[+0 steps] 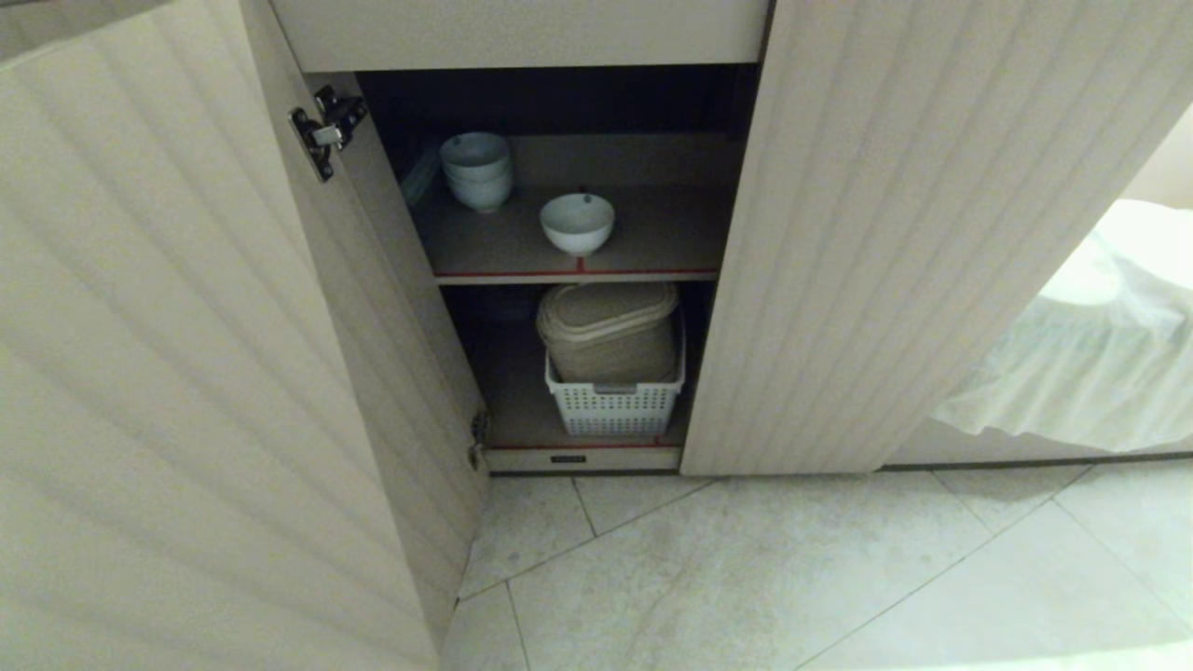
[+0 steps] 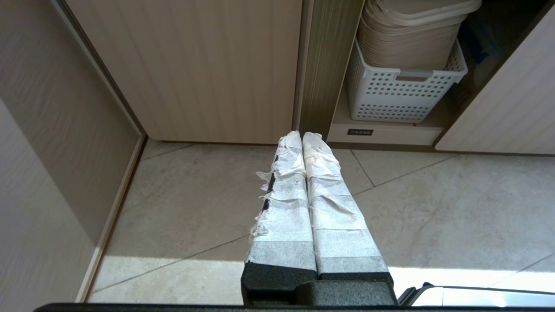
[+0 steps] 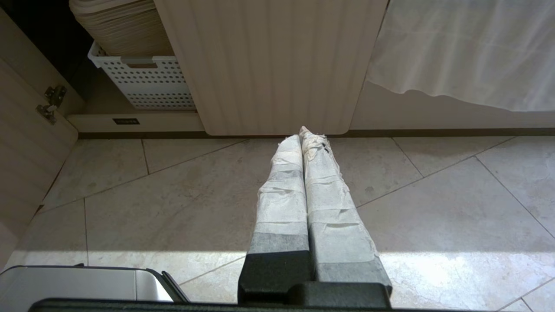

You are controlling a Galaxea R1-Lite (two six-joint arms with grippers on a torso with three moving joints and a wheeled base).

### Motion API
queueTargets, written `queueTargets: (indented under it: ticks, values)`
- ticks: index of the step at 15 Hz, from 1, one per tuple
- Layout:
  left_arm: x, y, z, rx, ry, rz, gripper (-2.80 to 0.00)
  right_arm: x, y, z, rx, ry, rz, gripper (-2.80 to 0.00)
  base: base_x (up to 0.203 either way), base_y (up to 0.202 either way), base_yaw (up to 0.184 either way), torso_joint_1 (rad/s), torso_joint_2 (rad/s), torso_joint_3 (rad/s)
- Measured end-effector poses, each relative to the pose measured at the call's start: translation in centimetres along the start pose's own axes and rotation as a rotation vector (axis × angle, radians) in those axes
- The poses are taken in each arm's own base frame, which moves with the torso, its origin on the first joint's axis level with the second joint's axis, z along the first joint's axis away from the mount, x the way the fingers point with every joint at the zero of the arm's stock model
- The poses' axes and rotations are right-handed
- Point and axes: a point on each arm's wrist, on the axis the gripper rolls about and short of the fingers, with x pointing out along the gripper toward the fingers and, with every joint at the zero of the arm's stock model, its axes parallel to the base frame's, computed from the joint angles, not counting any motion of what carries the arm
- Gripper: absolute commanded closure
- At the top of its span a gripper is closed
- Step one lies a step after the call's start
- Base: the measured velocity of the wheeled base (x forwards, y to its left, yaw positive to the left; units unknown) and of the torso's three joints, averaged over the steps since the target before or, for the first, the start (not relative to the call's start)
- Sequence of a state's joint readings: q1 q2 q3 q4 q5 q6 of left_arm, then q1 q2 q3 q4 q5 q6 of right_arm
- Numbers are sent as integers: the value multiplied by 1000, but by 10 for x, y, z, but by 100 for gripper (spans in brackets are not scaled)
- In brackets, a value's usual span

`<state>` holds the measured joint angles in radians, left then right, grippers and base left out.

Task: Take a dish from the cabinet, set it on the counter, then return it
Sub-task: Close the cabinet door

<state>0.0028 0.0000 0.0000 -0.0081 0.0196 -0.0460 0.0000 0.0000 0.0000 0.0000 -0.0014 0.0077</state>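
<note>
The dish (image 1: pixel 577 223), a small white bowl, stands on the upper shelf (image 1: pixel 652 244) of the cabinet (image 1: pixel 913 233), whose ribbed beige doors are open. Only the front edge of the counter (image 1: pixel 522 33) shows, above the opening. Neither arm appears in the head view. My left gripper (image 2: pixel 302 136) hangs low over the tiled floor in front of the cabinet's left door, its tape-wrapped fingers pressed together and empty. My right gripper (image 3: pixel 302 133) hangs the same way before the right door (image 3: pixel 269 65), shut and holding nothing.
A stack of white bowls (image 1: pixel 476 170) sits at the shelf's back left. On the lower shelf a white perforated basket (image 1: pixel 614 403) holds a beige lidded tub (image 1: pixel 608 331). A white cloth-draped surface (image 1: pixel 1090 345) lies to the right. Pale floor tiles (image 1: pixel 746 578) spread in front.
</note>
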Motion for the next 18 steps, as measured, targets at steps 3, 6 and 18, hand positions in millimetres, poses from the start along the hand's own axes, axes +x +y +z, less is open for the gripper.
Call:
queueTargets:
  ticks: [3,6,18]
  values:
    - [0,0,0,-1,1,0,0,0,0,0,0,0,0,0,0,0,0,0,0,0]
    - [0,0,0,0,1,0,0,0,0,0,0,0,0,0,0,0,0,0,0,0]
    - [0,0,0,1,-1,11,0,0,0,0,0,0,0,0,0,0,0,0,0,0]
